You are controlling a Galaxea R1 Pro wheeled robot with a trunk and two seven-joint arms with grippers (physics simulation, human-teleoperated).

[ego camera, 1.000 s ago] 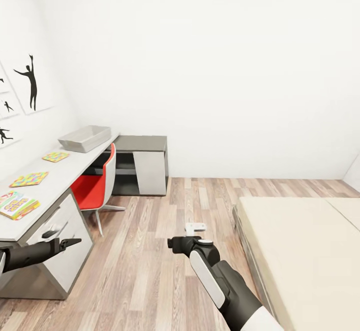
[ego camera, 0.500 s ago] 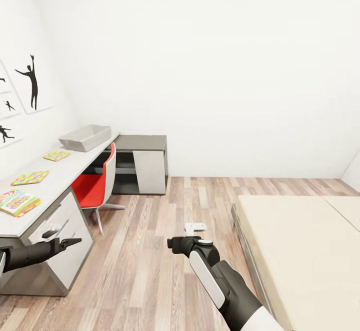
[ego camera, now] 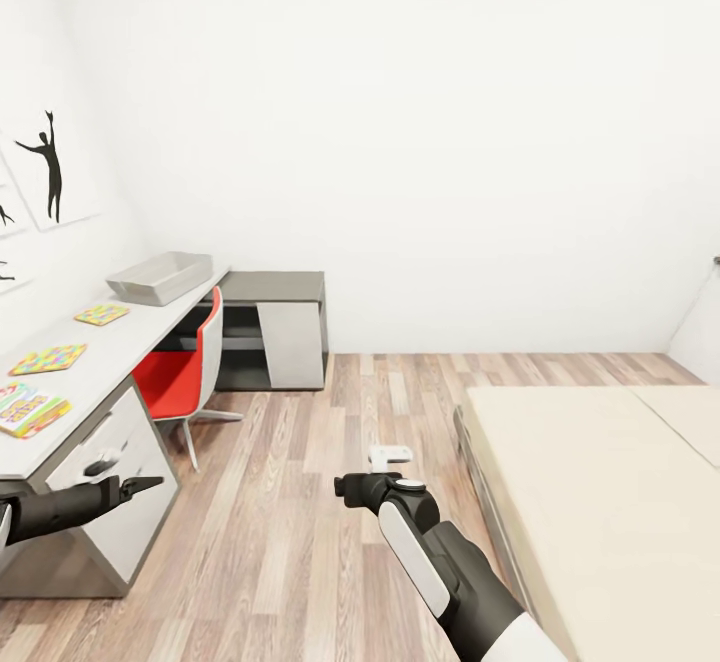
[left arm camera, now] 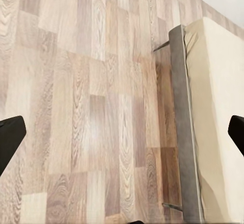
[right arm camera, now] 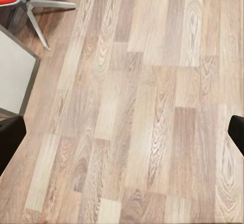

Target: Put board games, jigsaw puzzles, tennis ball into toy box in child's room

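Observation:
The grey toy box (ego camera: pixel 160 277) stands at the far end of the long table (ego camera: pixel 125 337) on the left. Nearer along the tabletop lie two jigsaw puzzles (ego camera: pixel 101 314) (ego camera: pixel 47 358) and one multicolour board game (ego camera: pixel 30 410). The beige bed (ego camera: pixel 600 502) fills the right side, its visible mattress bare. The tennis ball is out of view. My left gripper (ego camera: pixel 140 485) (left arm camera: pixel 122 132) hangs open in front of the table's drawers, over the floor. My right gripper (ego camera: pixel 345 489) (right arm camera: pixel 122 130) is open and empty above the wooden floor between table and bed.
A red swivel chair (ego camera: pixel 185 372) is tucked at the table, its legs (right arm camera: pixel 43 3) reaching onto the floor. A dark grey shelf unit (ego camera: pixel 275 327) stands against the back wall. Wooden floor (ego camera: pixel 330 502) runs between table and bed. The bed's grey frame (left arm camera: pixel 180 122) edges it.
The whole picture has drifted left, so the camera has turned right a little. Both arms hold the same pose in the view, and nothing on the table has moved.

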